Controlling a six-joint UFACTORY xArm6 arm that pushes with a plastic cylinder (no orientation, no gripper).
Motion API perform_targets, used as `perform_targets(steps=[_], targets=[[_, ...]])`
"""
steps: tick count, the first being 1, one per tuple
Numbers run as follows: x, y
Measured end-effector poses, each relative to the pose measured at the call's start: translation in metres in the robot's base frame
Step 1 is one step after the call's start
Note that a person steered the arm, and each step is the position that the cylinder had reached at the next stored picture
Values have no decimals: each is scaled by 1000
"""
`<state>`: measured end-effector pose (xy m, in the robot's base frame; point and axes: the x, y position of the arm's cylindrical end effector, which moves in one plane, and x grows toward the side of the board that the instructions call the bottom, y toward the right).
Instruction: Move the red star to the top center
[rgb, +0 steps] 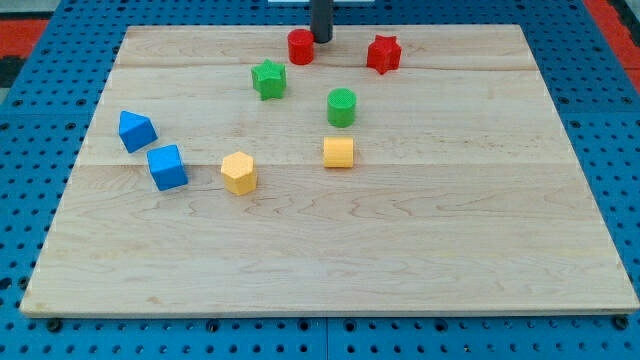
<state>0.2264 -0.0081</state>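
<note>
The red star (383, 54) lies near the view's top, right of centre, on the wooden board (450, 220). My tip (322, 40) is at the top centre, left of the star and clear of it. It stands right next to a red cylinder (300, 46), on that block's right side.
A green star (268, 79) and a green cylinder (341, 106) lie below the tip. A yellow block (338, 152) and a yellow hexagon (239, 172) lie mid-board. Two blue blocks (136, 130) (167, 167) sit at the left. Blue pegboard (30, 90) surrounds the board.
</note>
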Motion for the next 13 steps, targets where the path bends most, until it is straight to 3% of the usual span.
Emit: perform_targets(steps=[1,2,4,5,6,7,8,9,10,11,12,13], targets=[[14,49],[14,155],[40,216],[33,213],[27,275],[65,347],[111,301],[63,201],[42,168],[21,251],[2,189],[6,68]])
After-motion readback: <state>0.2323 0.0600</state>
